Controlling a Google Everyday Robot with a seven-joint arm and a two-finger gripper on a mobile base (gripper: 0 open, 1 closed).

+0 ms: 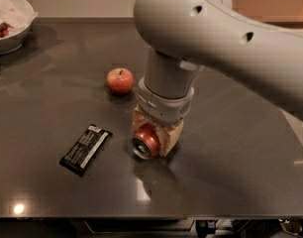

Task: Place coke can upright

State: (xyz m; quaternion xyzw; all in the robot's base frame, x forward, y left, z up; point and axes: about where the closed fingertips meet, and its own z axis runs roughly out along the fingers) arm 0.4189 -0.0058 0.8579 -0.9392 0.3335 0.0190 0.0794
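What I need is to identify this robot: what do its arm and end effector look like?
The arm is a thick, light-grey tube with two small dark holes; no cables or sleeves show. A ringed grey wrist collar leads to the end effector, down at the coke can on the table, with blunt tan fingers.

Sideways coke can [146,142] gripped by tool [154,136]
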